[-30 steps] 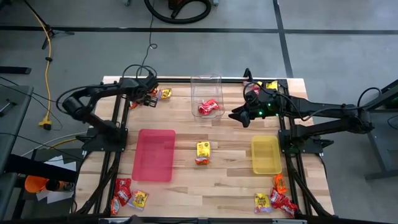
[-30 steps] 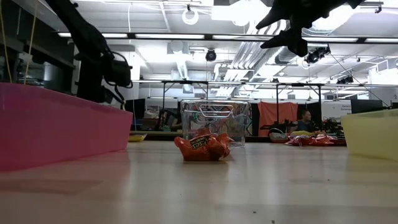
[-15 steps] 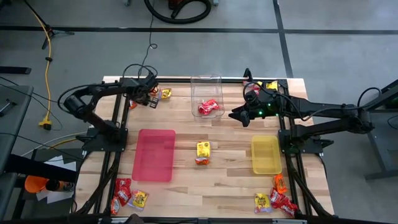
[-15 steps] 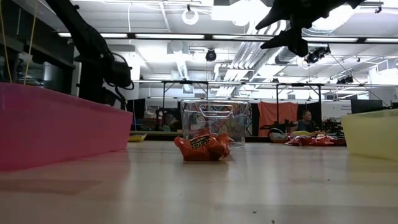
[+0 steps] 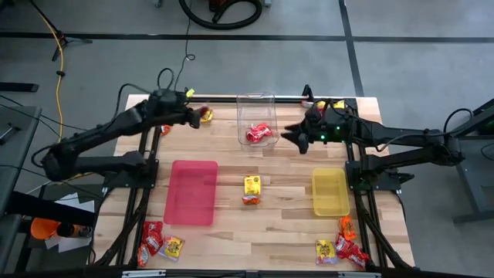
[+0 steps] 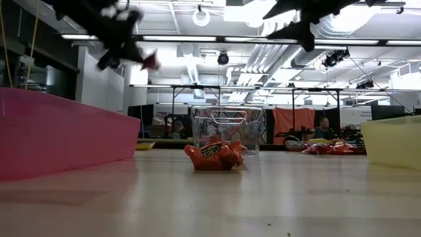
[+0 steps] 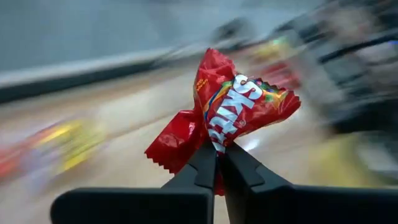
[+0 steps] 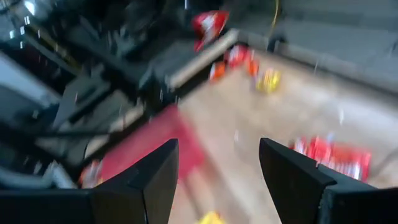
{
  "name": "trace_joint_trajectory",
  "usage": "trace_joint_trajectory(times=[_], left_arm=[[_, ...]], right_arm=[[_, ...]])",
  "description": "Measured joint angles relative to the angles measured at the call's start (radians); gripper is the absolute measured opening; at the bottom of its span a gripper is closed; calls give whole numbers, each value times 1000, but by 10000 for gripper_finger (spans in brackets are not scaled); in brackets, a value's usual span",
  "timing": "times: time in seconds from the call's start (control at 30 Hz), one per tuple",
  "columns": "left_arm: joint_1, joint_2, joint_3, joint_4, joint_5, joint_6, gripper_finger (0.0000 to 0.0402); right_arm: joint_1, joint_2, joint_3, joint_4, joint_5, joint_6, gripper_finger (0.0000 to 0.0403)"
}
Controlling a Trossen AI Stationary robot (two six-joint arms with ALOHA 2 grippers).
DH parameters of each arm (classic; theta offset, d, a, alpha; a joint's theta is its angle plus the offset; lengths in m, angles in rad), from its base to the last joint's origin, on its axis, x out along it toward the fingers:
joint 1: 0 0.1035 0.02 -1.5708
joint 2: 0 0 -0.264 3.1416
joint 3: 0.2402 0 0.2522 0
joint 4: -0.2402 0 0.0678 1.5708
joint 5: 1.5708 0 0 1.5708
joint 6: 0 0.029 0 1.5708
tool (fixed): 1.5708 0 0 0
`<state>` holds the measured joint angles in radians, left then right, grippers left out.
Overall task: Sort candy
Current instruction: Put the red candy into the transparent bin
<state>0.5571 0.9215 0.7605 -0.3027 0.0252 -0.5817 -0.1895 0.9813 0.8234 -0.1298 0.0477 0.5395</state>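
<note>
A red candy packet (image 7: pixel 230 115) hangs pinched in the left gripper (image 7: pixel 217 168) above the table's far left corner. The right gripper (image 8: pixel 214 168) hovers beside the clear tub (image 5: pixel 256 120), fingers apart and empty. Both trays (image 5: pixel 191 193) look empty; clusters wait at the corners, so sorting has barely begun.

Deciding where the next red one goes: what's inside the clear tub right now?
The clear tub holds red candy, one or two packets bunched together; I can't separate them. Nothing yellow or orange shows inside. Anything beneath the red wrappers is covered.
</note>
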Motion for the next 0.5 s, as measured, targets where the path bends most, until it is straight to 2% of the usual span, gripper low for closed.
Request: trace_joint_trajectory(times=[0.13, 0.23, 0.37, 0.5], left_arm=[[-192, 69, 1, 286, -132, -10, 1], [-269, 171, 1, 419, -223, 44, 0], [-271, 310, 34, 466, -248, 69, 0], [-240, 448, 124, 462, -195, 109, 0]], right_arm=[[-1, 0, 0, 137, 81, -80, 217], [-1, 0, 0, 231, 152, -123, 217], [-1, 0, 0, 314, 189, -146, 217], [-1, 0, 0, 313, 184, -142, 217]])
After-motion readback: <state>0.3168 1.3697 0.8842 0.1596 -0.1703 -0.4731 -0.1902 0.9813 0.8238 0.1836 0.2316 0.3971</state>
